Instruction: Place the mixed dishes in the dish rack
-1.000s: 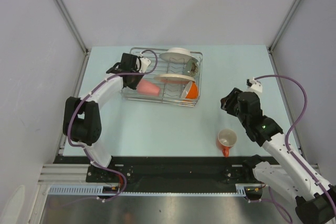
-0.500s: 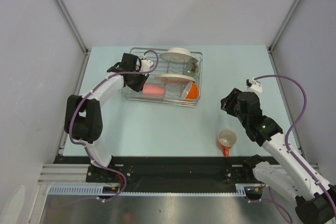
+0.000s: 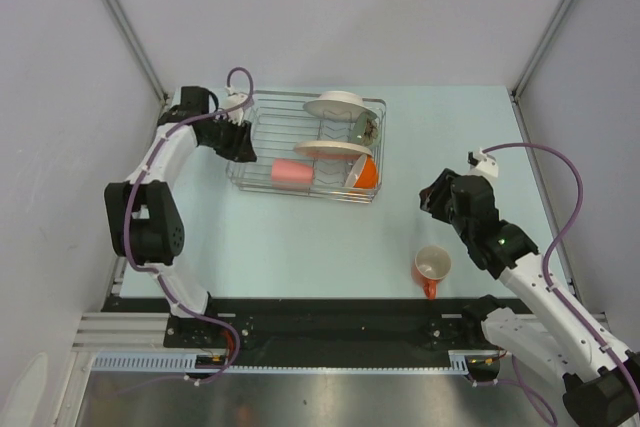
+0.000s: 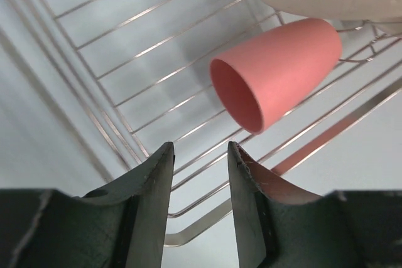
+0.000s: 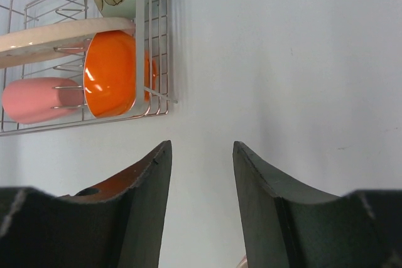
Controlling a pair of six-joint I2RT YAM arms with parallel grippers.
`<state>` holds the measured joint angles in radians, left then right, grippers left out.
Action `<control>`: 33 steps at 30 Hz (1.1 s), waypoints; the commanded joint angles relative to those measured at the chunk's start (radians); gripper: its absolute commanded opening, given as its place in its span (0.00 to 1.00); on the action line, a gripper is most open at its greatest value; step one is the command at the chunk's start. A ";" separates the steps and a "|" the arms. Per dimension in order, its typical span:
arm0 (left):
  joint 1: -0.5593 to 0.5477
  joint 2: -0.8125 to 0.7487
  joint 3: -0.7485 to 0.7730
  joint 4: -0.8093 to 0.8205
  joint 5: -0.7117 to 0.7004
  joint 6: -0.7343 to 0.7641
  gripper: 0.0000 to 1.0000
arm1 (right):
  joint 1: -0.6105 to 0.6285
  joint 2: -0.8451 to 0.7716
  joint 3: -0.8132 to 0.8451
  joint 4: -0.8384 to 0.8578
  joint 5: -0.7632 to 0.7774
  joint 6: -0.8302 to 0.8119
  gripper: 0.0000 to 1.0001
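The silver wire dish rack [image 3: 258, 179] stands at the back left of the table. In it are a white ruffled plate [image 3: 337, 105], a cream plate [image 3: 333, 149], an orange bowl [image 3: 365, 173] and a pink cup [image 3: 291, 173] lying on its side. My left gripper [image 3: 238, 142] is open and empty over the rack's left end; in the left wrist view [image 4: 200, 152] the pink cup [image 4: 276, 73] lies just ahead of it, mouth towards me. An orange mug [image 3: 432, 267] stands on the table. My right gripper [image 3: 432, 197] hovers open and empty behind the mug, to the right of the rack.
A flower-patterned bowl [image 3: 365, 128] stands on edge in the rack's right end. The right wrist view shows the rack's right rim [image 5: 160, 42], the orange bowl [image 5: 112, 73] and the pink cup [image 5: 38, 100]. Enclosure walls rise on three sides.
My left gripper let go of the pink cup, which now lies flat in the rack, and drew back towards the rack's back left corner. The right arm has not moved.
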<state>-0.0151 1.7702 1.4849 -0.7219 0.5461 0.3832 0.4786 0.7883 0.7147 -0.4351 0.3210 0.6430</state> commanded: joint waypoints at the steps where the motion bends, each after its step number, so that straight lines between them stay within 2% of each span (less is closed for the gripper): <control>1: -0.006 0.029 -0.041 -0.044 0.245 -0.009 0.45 | 0.012 0.011 0.045 0.019 0.018 -0.003 0.49; 7: -0.008 0.051 -0.094 0.005 0.377 -0.038 0.48 | 0.026 0.015 0.054 0.006 0.039 -0.005 0.53; 16: -0.009 0.103 -0.106 0.090 0.383 -0.067 0.50 | 0.051 0.043 0.072 0.010 0.050 0.001 0.56; 22: -0.026 0.156 -0.100 0.139 0.457 -0.107 0.49 | 0.052 0.069 0.084 0.018 0.050 0.000 0.57; 25: -0.042 0.189 -0.097 0.151 0.520 -0.125 0.43 | 0.054 0.088 0.089 0.025 0.052 -0.008 0.57; 27: -0.054 0.212 -0.089 0.141 0.566 -0.124 0.32 | 0.052 0.104 0.094 0.033 0.052 -0.012 0.57; 28: -0.059 0.213 -0.083 0.134 0.575 -0.119 0.21 | 0.052 0.111 0.095 0.044 0.050 -0.016 0.57; 29: -0.062 0.219 -0.080 0.128 0.587 -0.118 0.16 | 0.049 0.121 0.104 0.047 0.049 -0.019 0.57; 32: -0.060 0.222 -0.064 0.078 0.624 -0.077 0.00 | 0.045 0.161 0.118 0.075 0.038 -0.028 0.57; 33: -0.062 0.218 -0.060 0.047 0.629 -0.052 0.00 | 0.045 0.187 0.126 0.099 0.033 -0.031 0.57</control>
<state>-0.0570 1.9778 1.3853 -0.6189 1.1057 0.2680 0.5270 0.9291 0.7799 -0.4198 0.3431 0.6327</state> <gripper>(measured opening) 0.056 0.570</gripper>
